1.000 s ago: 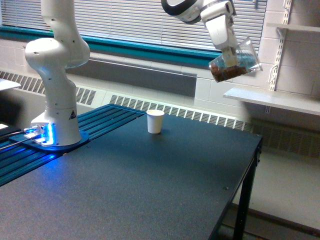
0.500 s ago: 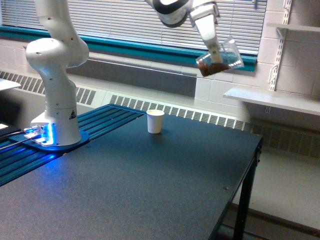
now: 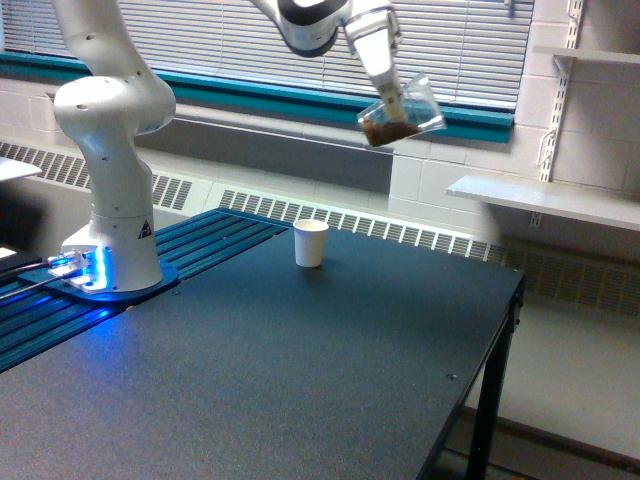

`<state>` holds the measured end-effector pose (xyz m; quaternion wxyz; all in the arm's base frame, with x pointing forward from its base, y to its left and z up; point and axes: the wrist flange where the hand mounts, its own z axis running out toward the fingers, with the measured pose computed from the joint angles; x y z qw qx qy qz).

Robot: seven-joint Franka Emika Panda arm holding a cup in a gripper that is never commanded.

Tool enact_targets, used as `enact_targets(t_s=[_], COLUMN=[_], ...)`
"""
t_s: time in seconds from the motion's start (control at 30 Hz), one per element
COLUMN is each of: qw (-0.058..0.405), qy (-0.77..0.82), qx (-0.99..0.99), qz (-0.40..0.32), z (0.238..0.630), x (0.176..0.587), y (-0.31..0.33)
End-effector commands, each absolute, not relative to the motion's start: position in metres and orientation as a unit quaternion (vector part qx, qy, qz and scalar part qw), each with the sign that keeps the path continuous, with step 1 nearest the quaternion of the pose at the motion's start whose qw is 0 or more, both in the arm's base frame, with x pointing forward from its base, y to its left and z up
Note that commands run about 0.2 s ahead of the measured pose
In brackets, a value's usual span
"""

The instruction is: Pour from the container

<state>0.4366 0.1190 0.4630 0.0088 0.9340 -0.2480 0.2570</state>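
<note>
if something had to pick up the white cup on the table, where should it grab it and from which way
Probably the side wall of the white cup, about mid-height, approached level from the side. It stands upright, mouth up, alone on the table, so every side is free; its narrow round body suits two opposing fingers.

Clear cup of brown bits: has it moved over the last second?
Yes. The clear cup, held in the tool, has travelled toward the exterior view's left and slightly up, closing in on the spot above the white cup, which stayed put.

The gripper [image 3: 397, 103] carries the tilted container [image 3: 403, 114] leftward in the exterior view, now closer above the white cup [image 3: 310, 243].
</note>
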Motion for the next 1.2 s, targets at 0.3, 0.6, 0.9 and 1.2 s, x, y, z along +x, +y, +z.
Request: enact_targets(t_s=[0.3,0.6,0.9,1.2], qw=[0.021,0.027,0.020,0.036], qy=[-0.259,-0.234,-0.221,-0.211], qx=[0.937,0.944,0.949,0.954], qz=[0.233,0.229,0.226,0.210], z=[0.432,0.426,0.417,0.396], x=[0.383,0.365,0.348,0.321], y=[0.164,0.190,0.221,0.239])
